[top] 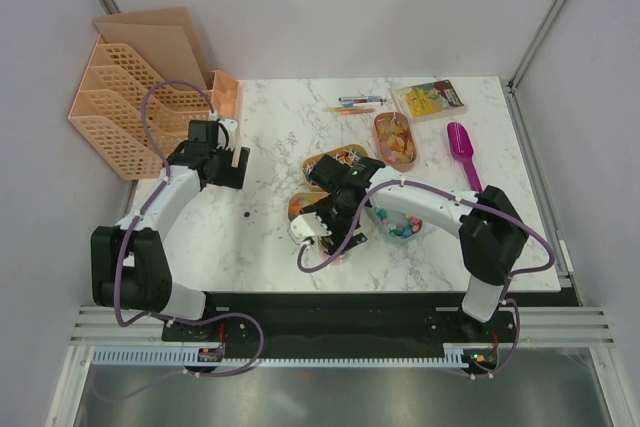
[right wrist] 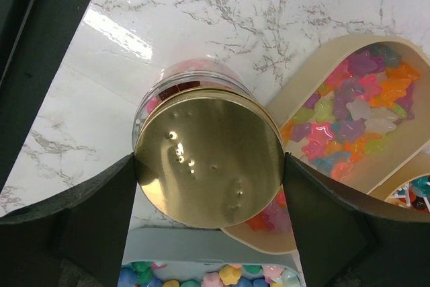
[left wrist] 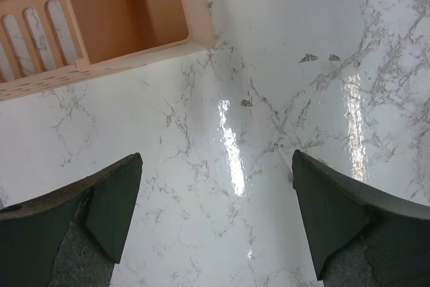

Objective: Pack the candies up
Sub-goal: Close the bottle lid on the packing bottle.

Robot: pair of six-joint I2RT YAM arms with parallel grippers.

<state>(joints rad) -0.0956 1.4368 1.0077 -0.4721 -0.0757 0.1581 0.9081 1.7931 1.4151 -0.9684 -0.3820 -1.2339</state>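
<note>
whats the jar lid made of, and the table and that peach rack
The lid: likely metal, gold, shiny, with mirror-like glints and small dents.
The table: glossy white marble look, grey veins, glare streaks; could be stone or laminate.
The rack: probably moulded plastic, matte peach, slotted walls.

Star-shaped candies (right wrist: 356, 109), translucent pink, purple, orange and pale green, are lying heaped in a cream oval tray (right wrist: 316, 78).
Pastel candies (right wrist: 228, 275), blue, yellow and pink, are showing at the near edge of the right wrist view, sitting in a pale tray (right wrist: 201, 247).
Pink and red candies (right wrist: 191, 67) are sitting inside a clear jar (right wrist: 161, 89) capped with a gold lid (right wrist: 208, 156).
Orange and yellow candies (top: 399, 147) are filling an oval dish (top: 381, 127) towards the far right of the table (top: 260, 137).
Wrapped candies (top: 350, 156) are lying near the middle, partly hidden.
</note>
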